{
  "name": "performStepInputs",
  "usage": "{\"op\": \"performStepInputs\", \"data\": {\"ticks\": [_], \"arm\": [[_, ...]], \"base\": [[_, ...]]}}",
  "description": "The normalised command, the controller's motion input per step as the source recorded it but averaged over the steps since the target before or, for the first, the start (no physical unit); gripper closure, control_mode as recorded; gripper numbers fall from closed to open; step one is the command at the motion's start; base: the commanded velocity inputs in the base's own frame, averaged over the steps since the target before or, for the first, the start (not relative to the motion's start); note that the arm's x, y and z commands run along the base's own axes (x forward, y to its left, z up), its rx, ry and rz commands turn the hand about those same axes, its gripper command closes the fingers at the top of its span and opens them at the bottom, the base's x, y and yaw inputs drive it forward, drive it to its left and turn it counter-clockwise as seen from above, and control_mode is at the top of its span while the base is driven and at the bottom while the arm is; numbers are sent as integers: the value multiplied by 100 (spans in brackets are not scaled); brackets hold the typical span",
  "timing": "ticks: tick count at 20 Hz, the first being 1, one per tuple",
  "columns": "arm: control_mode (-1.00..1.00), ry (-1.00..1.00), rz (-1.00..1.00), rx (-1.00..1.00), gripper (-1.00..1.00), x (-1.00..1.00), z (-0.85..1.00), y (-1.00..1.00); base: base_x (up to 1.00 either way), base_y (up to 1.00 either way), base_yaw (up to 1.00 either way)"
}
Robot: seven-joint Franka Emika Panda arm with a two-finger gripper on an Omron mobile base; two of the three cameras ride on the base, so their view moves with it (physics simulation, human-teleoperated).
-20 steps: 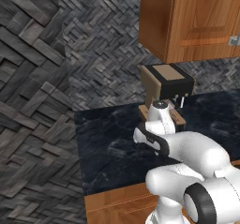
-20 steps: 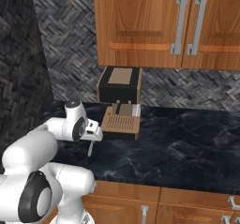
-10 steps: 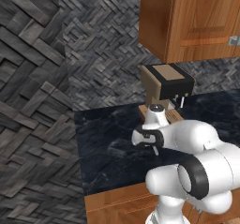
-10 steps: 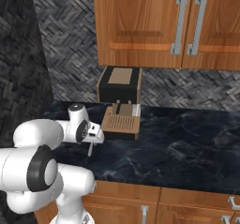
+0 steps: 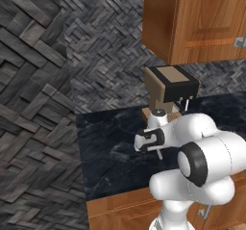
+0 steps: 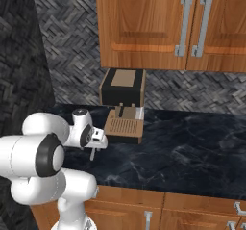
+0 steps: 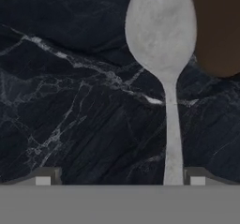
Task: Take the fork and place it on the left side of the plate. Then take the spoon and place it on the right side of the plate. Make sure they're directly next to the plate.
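The spoon point(image 7: 164, 40) lies flat on the dark counter point(image 7: 70, 101) beneath wide-open, empty jaws.

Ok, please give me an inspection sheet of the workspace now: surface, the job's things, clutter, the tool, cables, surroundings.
Surface: dark marble counter, white veins.
Job's things: spoon lies flat on the counter in the hand view, bowl at the top, handle running down close to one fingertip. Fork and plate: nothing seen.
Clutter: brown and black coffee machine at the back, its wooden tray in front.
Tool: tool open, low over the spoon, holding nothing.
Cables: nothing seen.
Surroundings: wooden wall cabinets with metal handles, grey herringbone wall, wooden drawers below.
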Motion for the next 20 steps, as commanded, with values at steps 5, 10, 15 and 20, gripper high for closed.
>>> {"op": "performStepInputs", "data": {"ticks": [5,10,15,20], "arm": [[-100,0,0,-1,100,0,-45,5],[-100,0,0,-1,100,0,-40,21],[-100,0,1,0,100,-3,-29,28],[-100,-7,2,0,100,-21,-4,20]], "base": [[0,0,0],[0,0,0],[0,0,0],[0,0,0]]}}
